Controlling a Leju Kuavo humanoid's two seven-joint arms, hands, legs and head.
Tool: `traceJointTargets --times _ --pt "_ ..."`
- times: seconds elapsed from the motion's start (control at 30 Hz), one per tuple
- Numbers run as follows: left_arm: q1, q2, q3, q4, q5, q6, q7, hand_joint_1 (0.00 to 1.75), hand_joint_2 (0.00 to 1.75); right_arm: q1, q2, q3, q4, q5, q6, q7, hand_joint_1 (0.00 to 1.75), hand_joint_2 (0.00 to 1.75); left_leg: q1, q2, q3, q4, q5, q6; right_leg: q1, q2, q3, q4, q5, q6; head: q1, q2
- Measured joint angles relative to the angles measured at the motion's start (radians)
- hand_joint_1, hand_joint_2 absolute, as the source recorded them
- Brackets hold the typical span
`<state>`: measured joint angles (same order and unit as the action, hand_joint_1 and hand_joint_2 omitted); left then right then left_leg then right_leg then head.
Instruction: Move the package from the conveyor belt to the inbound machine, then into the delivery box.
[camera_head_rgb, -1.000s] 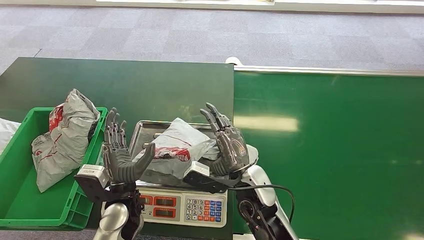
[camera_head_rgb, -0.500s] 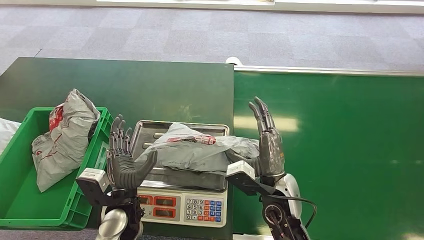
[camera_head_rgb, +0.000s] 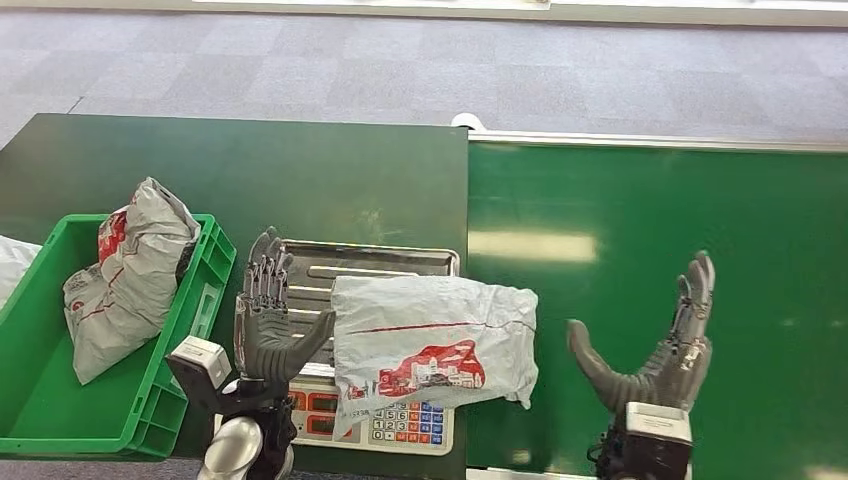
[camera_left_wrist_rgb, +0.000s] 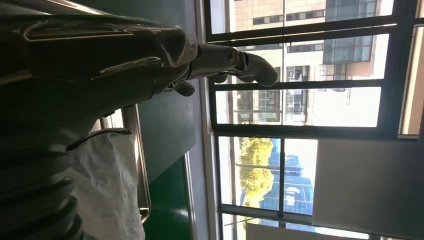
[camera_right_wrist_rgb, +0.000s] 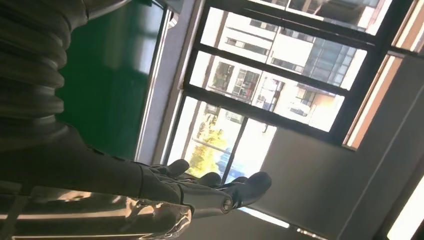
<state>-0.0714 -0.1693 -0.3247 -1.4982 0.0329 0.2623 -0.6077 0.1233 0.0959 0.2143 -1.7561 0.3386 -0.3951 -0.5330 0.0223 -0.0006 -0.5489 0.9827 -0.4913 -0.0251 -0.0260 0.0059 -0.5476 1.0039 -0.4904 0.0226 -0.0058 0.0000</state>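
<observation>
Dark fingers of our left hand point up, spread and empty, just beside the grey package lying flat on the scale tray. Our right hand stands released too, palm turned inward, over the green conveyor belt, well apart from the package

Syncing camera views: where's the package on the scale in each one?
Head view: package lies lower centre on the scale tray, covering part of the keypad.
Left wrist view: its white plastic lies beside the tray rim.
Right wrist view: not in it.
Shared landmark: green conveyor belt.
</observation>
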Motion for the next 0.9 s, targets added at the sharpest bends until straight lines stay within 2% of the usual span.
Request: traceJointTargets --times 0.13,0.4,0.63,0.77,0.9 --pt "-0.033 0.009 -0.023 -0.012 -0.04 -0.009 -0.005 0.0 1.75 0.049 0.001 -0.063 -0.033 -0.039 0.036 -0.038 0.0 1.75 0.0 0.0 0.001 0.0 0.001 0.0 0.0 0.0 0.001 0.0 0.0 0.0 0.0 0.0" --pt "-0.086 0.033 -0.058 -0.1 -0.126 -0.016 0.03 0.0 1.75 0.068 0.012 -0.083 -0.036 -0.033 0.046 -0.037 0.0 1.75 0.0 0.0 0.002 0.0 0.001 0.0 0.0 0.0 0.002 0.0 0.0 0.0 0.0 0.0" --pt "-0.11 0.07 -0.133 -0.166 -0.453 -0.065 0.133 0.0 1.75 0.083 0.025 -0.096 -0.052 -0.015 0.074 -0.033 0.0 1.75 0.0 0.0 0.002 0.0 0.001 0.0 0.0 0.0 0.002 0.0 0.0 0.0 0.0 0.0" --pt "-0.112 0.076 -0.154 -0.17 -0.511 -0.077 0.147 0.0 1.75 0.086 0.027 -0.099 -0.055 -0.011 0.078 -0.033 0.0 1.75 0.0 0.0 0.002 0.0 0.001 0.0 0.0 0.0 0.002 0.0 0.0 0.0 0.0 0.0" --pt "-0.147 0.102 -0.281 -0.148 -0.756 -0.211 0.253 0.0 1.75 0.093 0.042 -0.119 -0.07 -0.001 0.11 -0.032 0.0 1.75 0.0 0.0 0.002 0.0 0.001 0.0 0.0 0.0 0.002 0.0 0.0 0.0 0.0 0.0"
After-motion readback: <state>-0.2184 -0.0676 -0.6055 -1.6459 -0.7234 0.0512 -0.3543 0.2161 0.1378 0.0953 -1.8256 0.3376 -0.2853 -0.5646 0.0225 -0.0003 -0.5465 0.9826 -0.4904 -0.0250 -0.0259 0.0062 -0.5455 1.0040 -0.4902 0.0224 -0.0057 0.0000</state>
